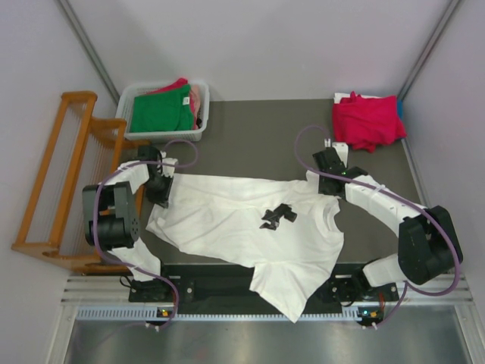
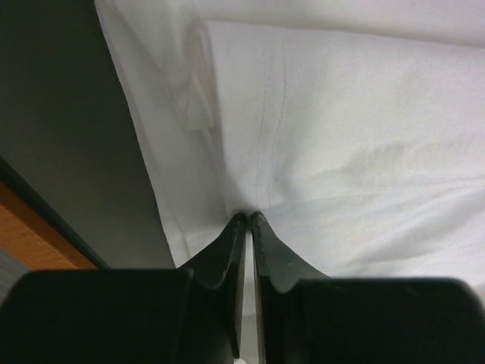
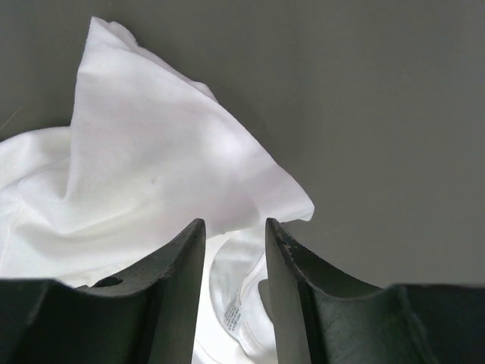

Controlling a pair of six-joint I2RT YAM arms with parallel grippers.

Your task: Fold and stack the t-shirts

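A white t-shirt (image 1: 227, 208) with a small black print (image 1: 278, 216) lies spread and rumpled across the dark table, one corner hanging over the near edge. My left gripper (image 1: 161, 199) is at the shirt's left edge. In the left wrist view its tips (image 2: 248, 215) are shut on a pinch of the white cloth (image 2: 364, 114) beside a hem seam. My right gripper (image 1: 330, 184) is at the shirt's collar end. In the right wrist view it stands open (image 3: 235, 221) over the white cloth (image 3: 144, 152), with the neck label (image 3: 231, 311) showing between the fingers.
A white slatted basket (image 1: 129, 106) at the back left holds a green shirt (image 1: 161, 112) and red cloth. A heap of crimson shirts (image 1: 367, 120) lies at the back right corner. An orange wooden rack (image 1: 57, 174) stands off the table's left side.
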